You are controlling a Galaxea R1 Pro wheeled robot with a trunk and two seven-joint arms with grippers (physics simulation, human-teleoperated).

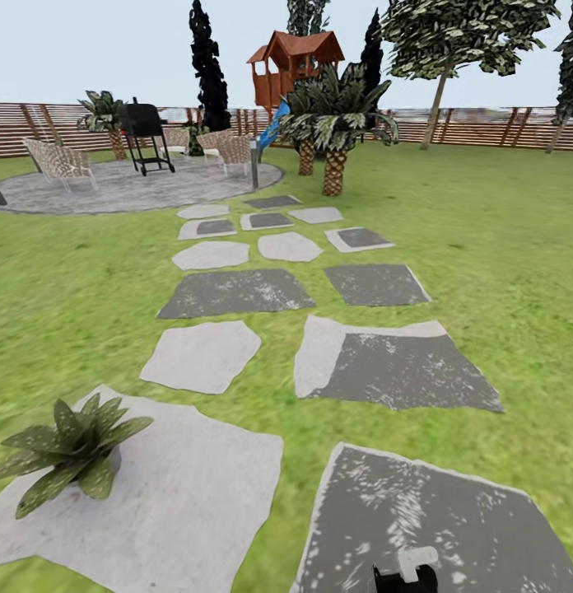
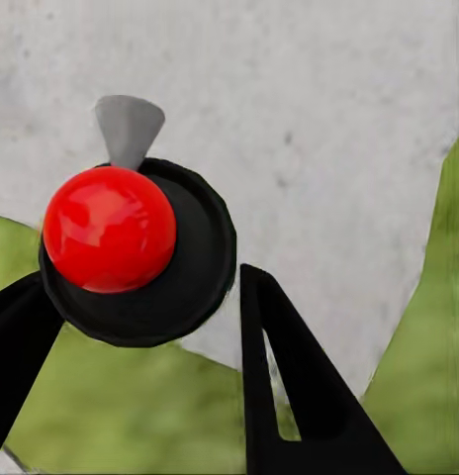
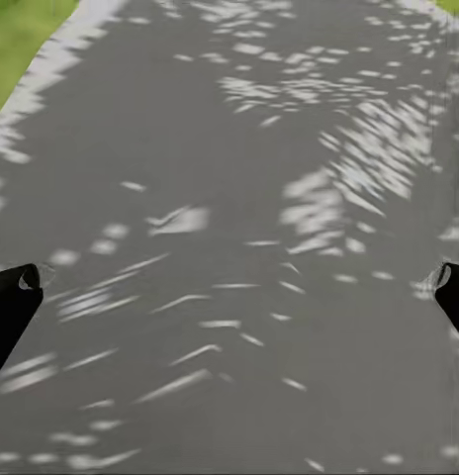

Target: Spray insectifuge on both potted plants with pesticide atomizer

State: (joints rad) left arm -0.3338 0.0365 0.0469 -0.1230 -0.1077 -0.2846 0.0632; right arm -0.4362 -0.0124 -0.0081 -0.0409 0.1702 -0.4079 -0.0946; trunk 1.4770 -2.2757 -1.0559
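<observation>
A potted plant [image 1: 72,457] sits low on the left, on the corner of a pale paving slab [image 1: 196,494]. It is a squat rosette of pointed, speckled leaves that all but hide its small grey pot. The leaves look soft and springy, so they are to be wetted, not touched.

In the left wrist view the sprayer [image 2: 195,257] is seen from above: a round black body, a glossy red knob [image 2: 109,230] on top and a grey cone nozzle [image 2: 128,124] pointing away. The left gripper [image 2: 140,277] has its two black fingers pressed against opposite sides of the black body, pinching it over the slab's edge and the grass. The sprayer looks rigid, smooth and fairly light, and its roundness could let it twist or slip. The safest hold is probably square across the widest part of the body, clear of the knob and nozzle.

Further right, the right gripper [image 3: 229,282] is spread wide and empty above a dark, flecked slab [image 3: 229,148]. The lawn [image 1: 500,247] runs on beyond the stepping stones.
</observation>
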